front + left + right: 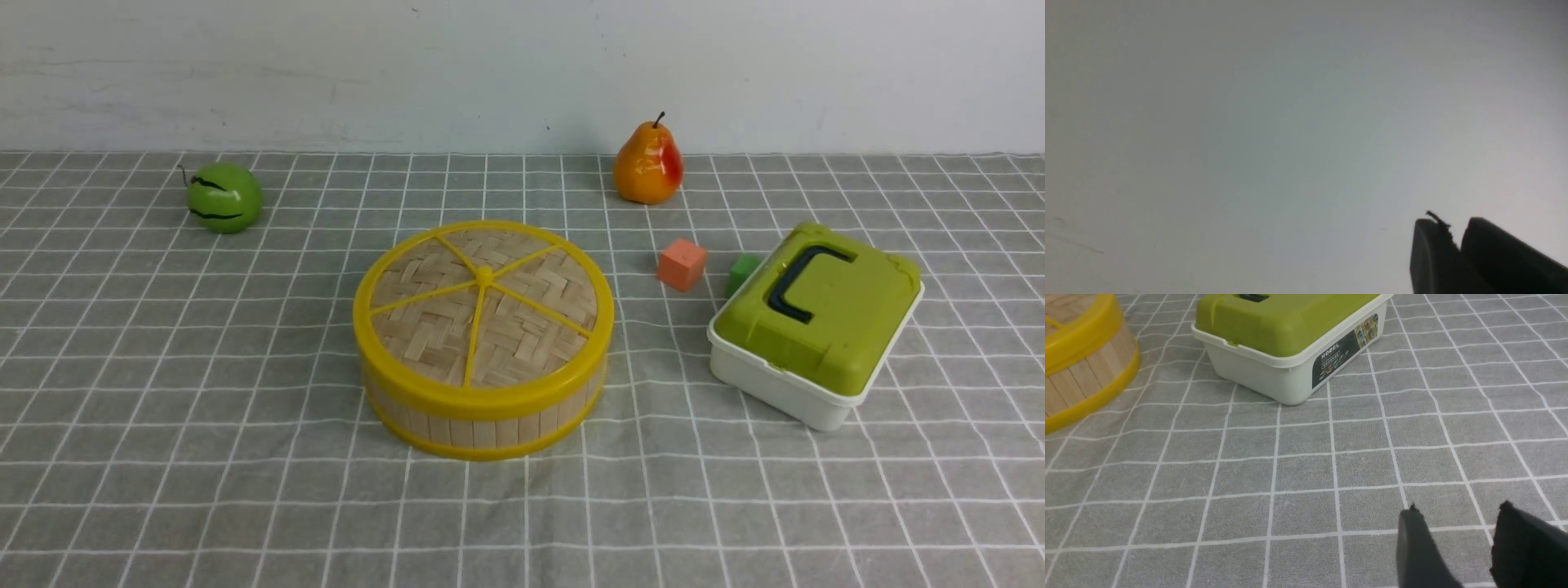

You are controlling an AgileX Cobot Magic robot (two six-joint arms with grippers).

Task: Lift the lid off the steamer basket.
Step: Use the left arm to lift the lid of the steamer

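Observation:
The lid [483,310], a woven bamboo disc with a thick yellow rim, yellow spokes and a centre knob, sits closed on the steamer basket [490,429] in the middle of the checked cloth. Neither gripper shows in the front view. In the right wrist view the basket [1081,381] with the lid's rim [1084,337] lies at the frame's edge. My right gripper [1459,510] is open and empty, low over bare cloth, apart from the basket. My left gripper [1453,228] is shut and empty against a blank grey background, with no task object in its view.
A white box with a green lid [816,318] stands right of the basket and also shows in the right wrist view [1290,335]. An orange cube [682,265] and a green cube [741,272] lie between them. A pear [648,166] and a green striped ball [224,197] are at the back.

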